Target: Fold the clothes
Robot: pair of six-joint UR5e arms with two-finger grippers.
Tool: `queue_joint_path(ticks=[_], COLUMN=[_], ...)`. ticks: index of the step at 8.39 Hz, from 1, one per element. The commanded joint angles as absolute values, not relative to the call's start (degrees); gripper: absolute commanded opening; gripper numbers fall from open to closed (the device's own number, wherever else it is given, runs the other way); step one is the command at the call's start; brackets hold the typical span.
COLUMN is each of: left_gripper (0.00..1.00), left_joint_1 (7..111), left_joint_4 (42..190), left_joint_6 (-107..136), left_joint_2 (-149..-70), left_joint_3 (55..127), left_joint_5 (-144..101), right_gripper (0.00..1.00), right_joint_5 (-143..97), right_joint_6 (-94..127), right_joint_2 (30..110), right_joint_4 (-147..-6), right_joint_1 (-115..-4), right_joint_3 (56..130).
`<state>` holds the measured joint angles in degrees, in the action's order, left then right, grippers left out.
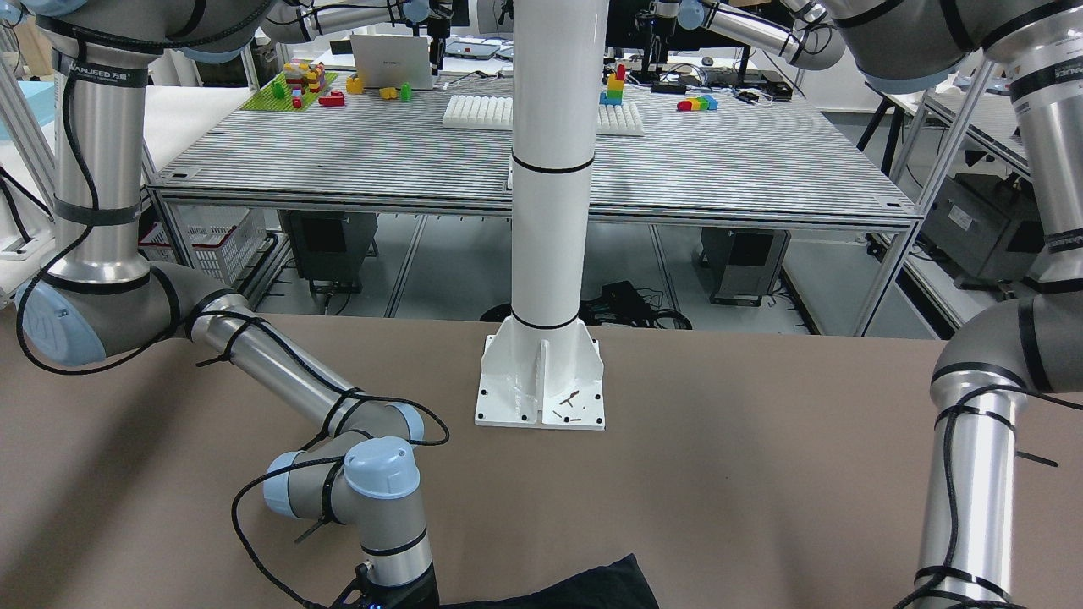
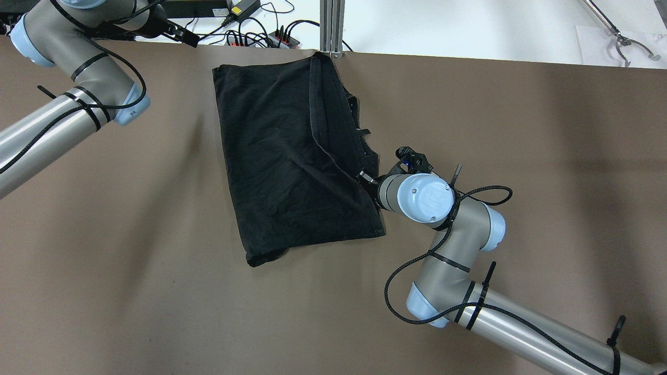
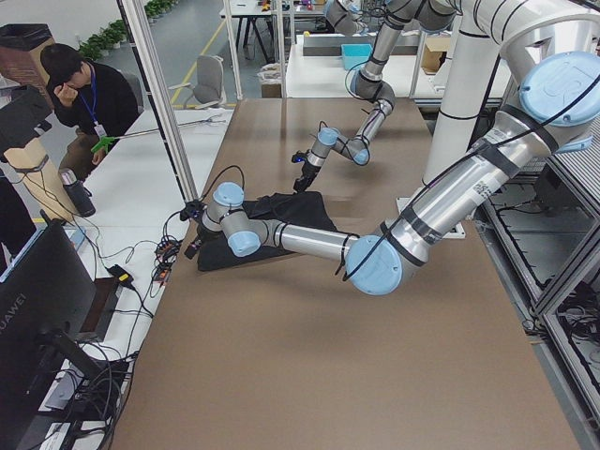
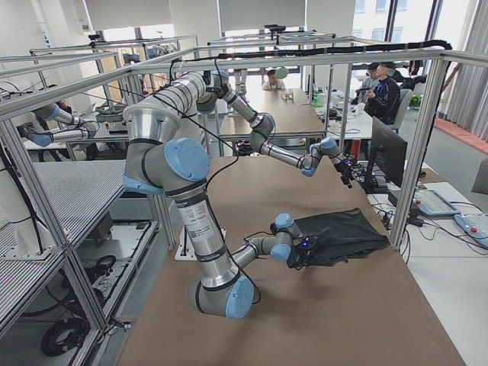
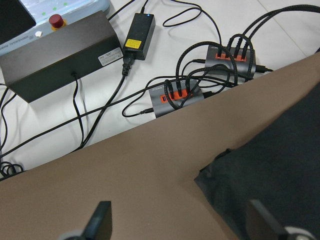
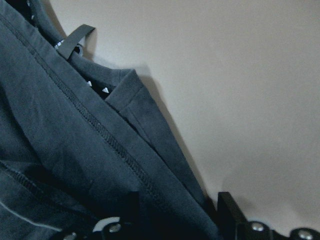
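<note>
Closing on hem of black garment [image 2: 281, 156] (right gripper [image 6: 175, 209]), left gripper [image 5: 181, 220] jaws spread, near its corner

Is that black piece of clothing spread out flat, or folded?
Folded over, partly: the overhead view shows one layer of the garment lying over another, its hem crossing diagonally.

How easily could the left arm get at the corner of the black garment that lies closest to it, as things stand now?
Probably easily. The left gripper hovers open just beside the black garment. The corner lies a little ahead of its fingers, with only bare table between, and nothing seems to block the way.
</note>
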<state>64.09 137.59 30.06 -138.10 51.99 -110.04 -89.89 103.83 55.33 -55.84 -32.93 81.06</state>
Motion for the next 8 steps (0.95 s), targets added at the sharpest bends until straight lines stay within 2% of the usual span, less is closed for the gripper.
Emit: queue_joint_path(ticks=[1, 2, 3, 4, 8], left_gripper=[0.95, 0.95, 0.95, 0.95, 0.95], left_joint_1=[64.07, 64.07, 64.07, 64.07, 64.07], left_joint_4=[137.72, 137.72, 137.64, 137.64, 137.64], left_joint_6=[30.06, 30.06, 30.06, 30.06, 30.06], left_joint_2=[-137.81, -137.73, -137.72, -137.72, -137.72], left_joint_3=[52.03, 52.03, 52.12, 52.03, 52.03], left_joint_5=[-110.04, -110.04, -110.04, -110.04, -110.04], right_gripper=[0.38, 0.27, 0.09, 0.00, 0.00], right_joint_5=[-89.74, -89.74, -89.74, -90.08, -90.62], right_joint_6=[103.80, 103.71, 103.62, 103.28, 102.04], right_joint_2=[55.55, 55.46, 55.37, 55.28, 58.52], right_joint_4=[-56.07, -55.99, -55.99, -55.90, -62.29], right_joint_1=[-32.26, -32.17, -32.25, -32.26, -31.82], right_joint_3=[80.86, 79.90, 79.72, 80.59, 92.15])
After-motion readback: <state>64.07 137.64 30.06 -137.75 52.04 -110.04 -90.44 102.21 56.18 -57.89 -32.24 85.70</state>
